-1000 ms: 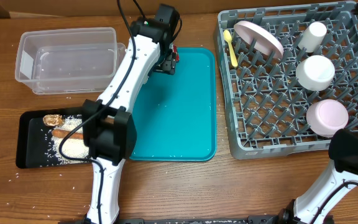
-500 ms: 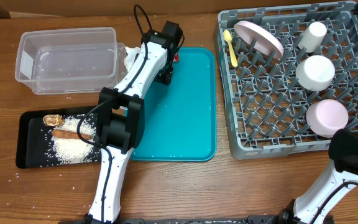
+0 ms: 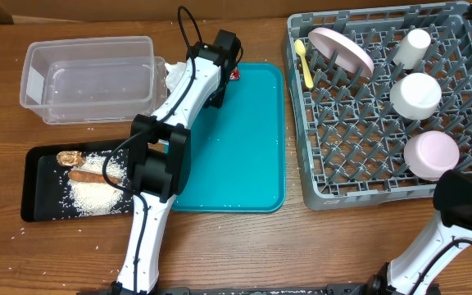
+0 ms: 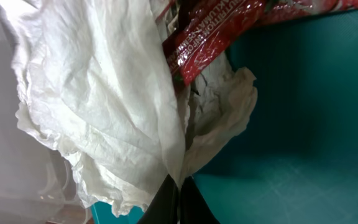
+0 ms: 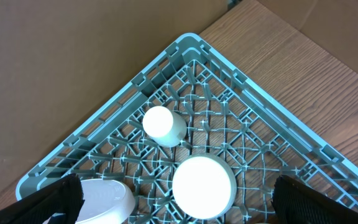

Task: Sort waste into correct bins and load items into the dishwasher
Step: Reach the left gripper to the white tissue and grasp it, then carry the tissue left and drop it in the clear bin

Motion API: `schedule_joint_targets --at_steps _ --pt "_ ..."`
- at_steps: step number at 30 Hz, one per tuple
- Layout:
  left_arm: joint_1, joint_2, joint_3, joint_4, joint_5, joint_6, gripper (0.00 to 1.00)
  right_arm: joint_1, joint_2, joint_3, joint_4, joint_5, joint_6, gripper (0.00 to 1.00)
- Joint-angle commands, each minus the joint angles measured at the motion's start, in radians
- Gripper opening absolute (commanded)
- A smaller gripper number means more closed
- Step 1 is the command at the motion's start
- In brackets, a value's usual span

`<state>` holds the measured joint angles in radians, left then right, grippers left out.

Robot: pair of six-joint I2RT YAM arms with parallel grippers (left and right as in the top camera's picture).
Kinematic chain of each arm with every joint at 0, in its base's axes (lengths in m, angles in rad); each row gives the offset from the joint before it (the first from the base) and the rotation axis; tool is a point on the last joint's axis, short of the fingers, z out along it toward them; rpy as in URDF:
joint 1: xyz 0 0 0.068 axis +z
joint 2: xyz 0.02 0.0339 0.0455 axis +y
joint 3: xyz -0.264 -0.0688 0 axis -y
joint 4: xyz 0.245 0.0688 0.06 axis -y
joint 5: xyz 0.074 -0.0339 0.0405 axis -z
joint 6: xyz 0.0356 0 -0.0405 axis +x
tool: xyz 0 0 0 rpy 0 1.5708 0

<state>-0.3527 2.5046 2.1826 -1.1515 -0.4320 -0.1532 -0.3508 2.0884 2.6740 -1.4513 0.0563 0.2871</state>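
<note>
In the left wrist view my left gripper point(image 4: 179, 200) is shut on a fold of the crumpled white napkin point(image 4: 104, 106), with the red wrapper point(image 4: 210, 37) lying against the napkin's far side. From overhead that gripper point(image 3: 217, 92) is at the teal tray's back left corner, with the napkin point(image 3: 173, 75) bulging toward the clear tub point(image 3: 88, 78). The black tray point(image 3: 35, 197) holds rice point(image 3: 93, 195) and brown sticks point(image 3: 88, 174). The grey dish rack point(image 3: 367, 197) carries a plate point(image 3: 342, 47), a yellow spoon point(image 3: 304, 61), a cup point(image 3: 412, 47) and two bowls point(image 3: 415, 94) point(image 3: 431, 154). My right gripper point(image 5: 188, 202) hangs open above the rack.
The teal tray point(image 3: 244, 156) lies between the bins and the rack. No loose rice grains lie on the wooden table around the black tray. A cardboard wall stands behind the rack point(image 5: 185, 50). The right arm's base point(image 3: 464, 205) sits in front of the rack.
The left arm came down at the tray's back corner, and its jaws have closed on the napkin. The right gripper has stayed still and open.
</note>
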Motion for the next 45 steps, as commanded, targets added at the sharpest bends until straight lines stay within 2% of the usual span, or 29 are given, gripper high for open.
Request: schedule_joint_targets --at_steps 1,5,10,18,24,27,29,34,39,45 --pt "-0.013 -0.01 0.01 -0.034 -0.02 -0.031 0.04 0.002 -0.008 0.002 0.005 0.002 0.001 1.0" --pt "-0.038 -0.06 0.068 -0.124 -0.001 -0.064 0.04 0.002 -0.008 0.002 0.004 0.002 0.001 1.0" --pt "-0.046 -0.171 0.077 -0.198 0.123 -0.066 0.04 0.002 -0.008 0.002 0.005 0.002 0.001 1.0" --pt "-0.045 -0.243 0.077 -0.309 0.137 -0.124 0.04 0.002 -0.008 0.002 0.005 0.002 0.001 1.0" --pt "-0.045 -0.314 0.078 -0.287 0.13 -0.137 0.04 0.002 -0.008 0.002 0.005 0.002 0.001 1.0" --pt "-0.035 -0.367 0.078 -0.204 0.077 -0.18 0.04 0.002 -0.008 0.002 0.005 0.002 0.001 1.0" --pt "-0.008 -0.401 0.078 -0.134 0.064 -0.192 0.04 0.002 -0.008 0.002 0.005 0.002 0.001 1.0" --pt "0.097 -0.439 0.078 -0.072 0.066 -0.268 0.04 0.002 -0.008 0.002 0.005 0.002 0.001 1.0" --pt "0.268 -0.437 0.077 -0.074 0.074 -0.405 0.04 0.002 -0.008 0.002 0.005 0.002 0.001 1.0" --pt "0.425 -0.428 0.077 -0.095 0.19 -0.482 0.04 0.002 -0.008 0.002 0.005 0.002 0.001 1.0"
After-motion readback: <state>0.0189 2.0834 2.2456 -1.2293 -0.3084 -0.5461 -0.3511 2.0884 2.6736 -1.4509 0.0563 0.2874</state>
